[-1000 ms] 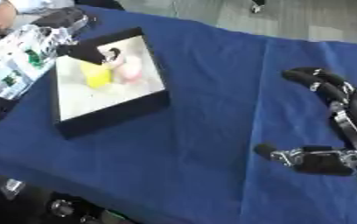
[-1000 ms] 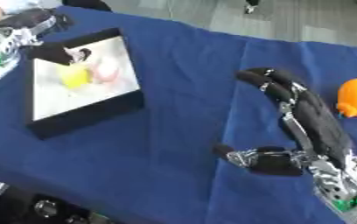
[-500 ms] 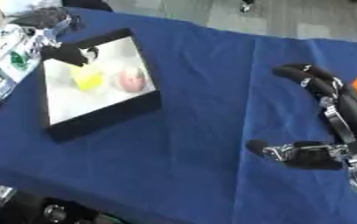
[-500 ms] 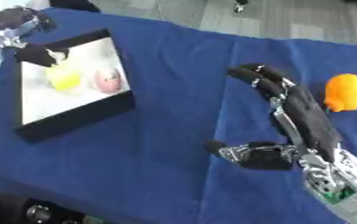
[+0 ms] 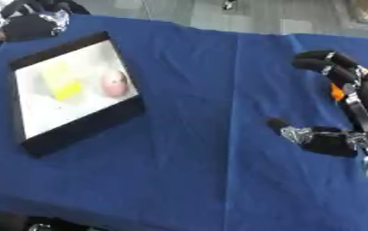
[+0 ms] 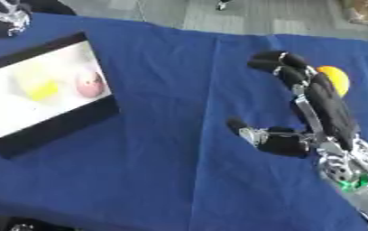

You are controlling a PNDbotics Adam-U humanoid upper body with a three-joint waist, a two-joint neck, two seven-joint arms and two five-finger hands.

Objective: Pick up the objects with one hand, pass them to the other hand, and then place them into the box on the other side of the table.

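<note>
Right robot hand (image 6: 317,106) open beside orange ball (image 6: 334,79), box (image 5: 80,126) holding yellow and pink items

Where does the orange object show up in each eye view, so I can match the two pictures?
Left eye view: the orange object is only a sliver at the right, mostly hidden behind the right hand.
Right eye view: it is plainer, upper right on the blue cloth, just right of the hand's fingers.
Shared landmark: the black box with the white floor on the left side.
</note>
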